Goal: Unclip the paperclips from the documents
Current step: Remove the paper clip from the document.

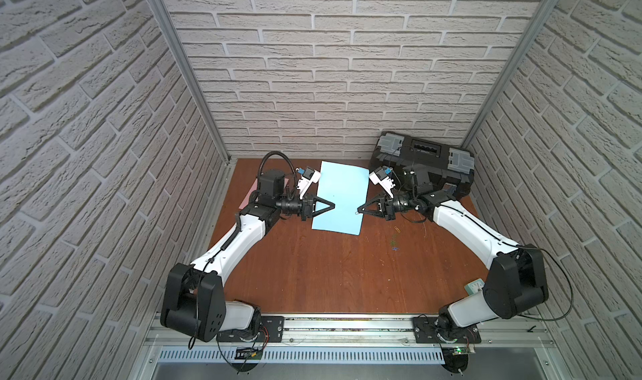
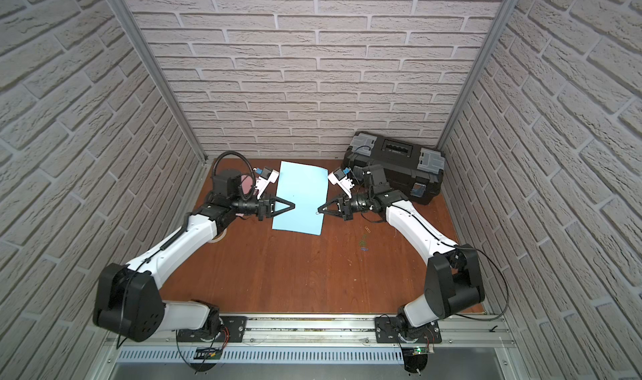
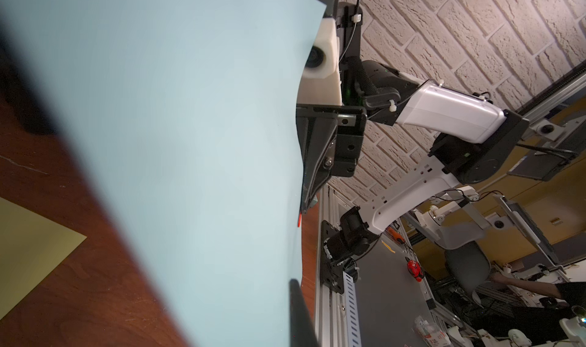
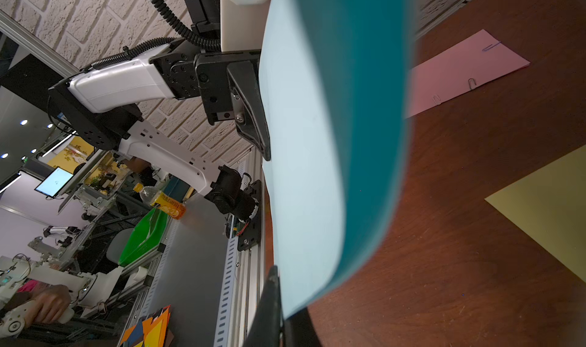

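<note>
top views: blue sheet (image 1: 342, 190) edge-to-edge between left hand (image 1: 332, 205), right hand (image 1: 358, 211)

even bright light in both top views; wrist views dimmer, near blue sheet (image 4: 364, 139) blurred.

**Both arms reaching in, tips facing each other**

Left gripper (image 1: 332, 205) and right gripper (image 1: 358, 211) point straight at each other, roughly level. Both are pinched closed on opposite side edges of the blue sheet (image 1: 342, 187). Elbows are bowed way out sideways.
</note>
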